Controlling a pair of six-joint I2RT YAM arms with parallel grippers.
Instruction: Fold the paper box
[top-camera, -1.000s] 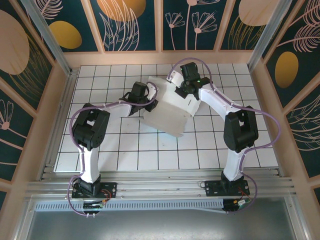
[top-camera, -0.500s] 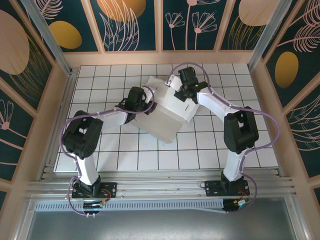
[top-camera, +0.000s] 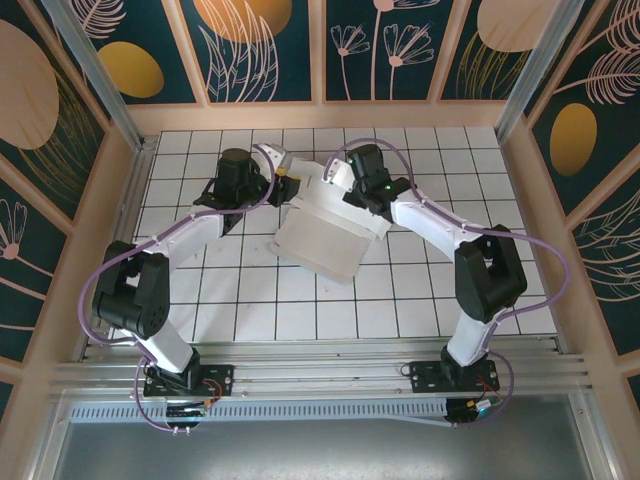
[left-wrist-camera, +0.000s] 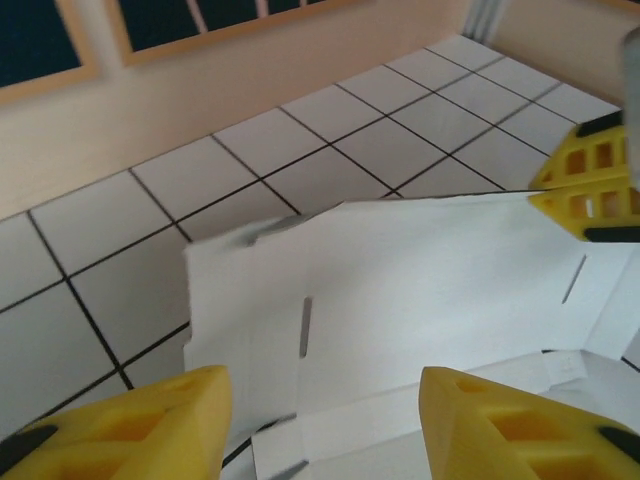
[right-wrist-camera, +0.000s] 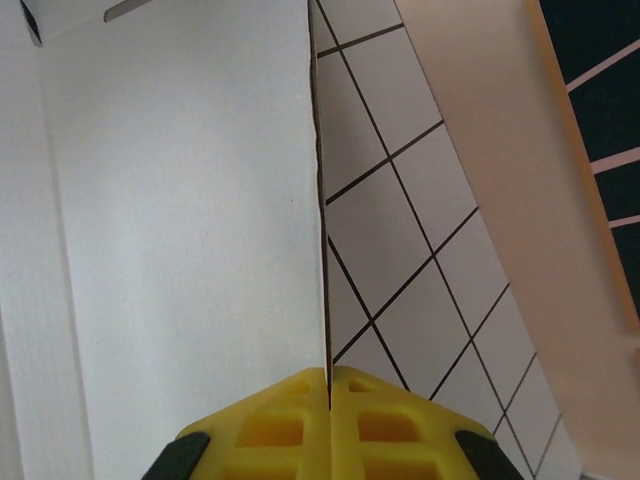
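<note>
While I watch the top view, the paper box (top-camera: 322, 235) sits just above the middle of the frame on the white gridded desk (top-camera: 250, 300). Its pale whitish side faces up and it is only partly folded, with panels bent at angles.

The left gripper (top-camera: 281, 172) is just beside the box's upper left corner. In the left wrist view the left gripper (left-wrist-camera: 320, 390) has its yellow fingers (left-wrist-camera: 150, 425) at the bottom of the frame, spread wide apart with nothing clamped. The box (left-wrist-camera: 420, 280) lies ahead of them, and a thin slot (left-wrist-camera: 305, 325) shows in its pale sheet.

The right gripper (top-camera: 338, 180) is at the box's upper edge, right of the left one. From the left wrist I see the right gripper (left-wrist-camera: 590, 192) at the right edge of the frame, pinching the box's far rim. In the right wrist view the right gripper (right-wrist-camera: 328, 385) is at the bottom centre, fully closed on a thin upright edge of the box (right-wrist-camera: 180, 200). The pale panel fills the left half and desk tiles show on the right.
</note>
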